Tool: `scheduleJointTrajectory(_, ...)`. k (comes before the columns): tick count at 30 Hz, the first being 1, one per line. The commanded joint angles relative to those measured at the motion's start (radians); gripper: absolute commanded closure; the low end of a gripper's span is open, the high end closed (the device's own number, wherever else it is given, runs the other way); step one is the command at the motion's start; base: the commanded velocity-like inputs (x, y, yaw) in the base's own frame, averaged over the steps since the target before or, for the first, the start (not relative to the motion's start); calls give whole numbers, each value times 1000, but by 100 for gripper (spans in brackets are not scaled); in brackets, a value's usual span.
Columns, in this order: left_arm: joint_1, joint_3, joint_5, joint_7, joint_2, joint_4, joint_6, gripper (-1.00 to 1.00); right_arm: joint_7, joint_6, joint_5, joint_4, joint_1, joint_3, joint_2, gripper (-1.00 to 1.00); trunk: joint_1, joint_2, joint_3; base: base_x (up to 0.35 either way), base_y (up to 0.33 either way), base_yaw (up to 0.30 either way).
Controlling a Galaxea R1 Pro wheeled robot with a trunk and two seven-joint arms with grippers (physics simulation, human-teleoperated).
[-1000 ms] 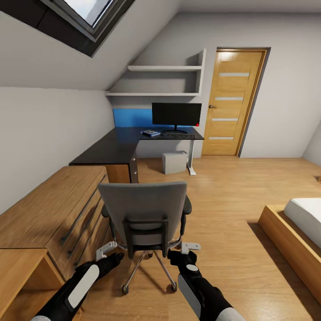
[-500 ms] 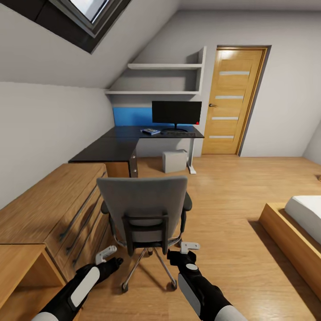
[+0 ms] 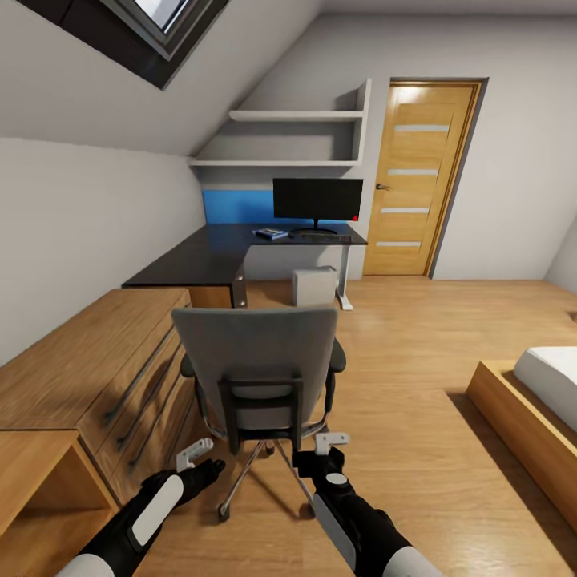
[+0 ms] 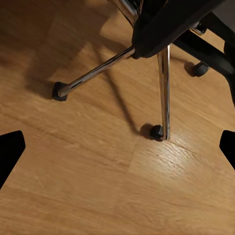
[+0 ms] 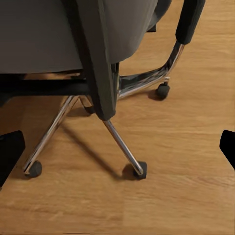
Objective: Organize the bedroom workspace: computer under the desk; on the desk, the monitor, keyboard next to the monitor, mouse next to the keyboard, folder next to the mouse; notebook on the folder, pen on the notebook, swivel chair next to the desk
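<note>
The grey swivel chair [image 3: 258,365] stands just ahead with its back to me, and its seat is hidden. Its chrome legs and casters show in the left wrist view [image 4: 164,88] and the right wrist view [image 5: 122,147]. My left gripper [image 3: 195,453] [image 4: 117,152] and right gripper [image 3: 331,440] [image 5: 117,152] hang open, low behind the chair base, holding nothing. Far back, the black desk [image 3: 200,260] carries the monitor [image 3: 317,200], the keyboard [image 3: 324,237] before its stand, and the blue folder [image 3: 270,234] to the left. The grey computer [image 3: 314,287] sits under the desk.
A long wooden dresser [image 3: 96,377] lines the left wall beside the chair. A wooden bed frame [image 3: 521,417] is at the right. A wooden door [image 3: 417,180], wall shelves [image 3: 296,140] and a blue wall panel [image 3: 232,207] are at the back. Wood floor [image 3: 401,336] lies open right of the chair.
The whole picture has shifted, so the camera moved; the chair now looks slightly larger and nearer. Both grippers stay open and low behind the chair base.
</note>
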Motion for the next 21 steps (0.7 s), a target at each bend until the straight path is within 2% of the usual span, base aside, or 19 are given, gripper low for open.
scheduleJointTrajectory(1,-1,-6,10,9,-1,-2,1,-100,-7,15,-4,-1,-5,5,0,-100,4,-8,-4,0,0,0)
scheduleJointTrajectory(10,-31,-8,6,-11,-21,15,5,-100,10,64,-6,-2,-32,14,0,-100,38,-71,-32,0,0,0)
scheduleJointTrajectory(21,-123,-11,4,-35,-25,127,-4,-100,32,64,-8,-3,-46,15,0,-100,81,-148,-67,0,0,0)
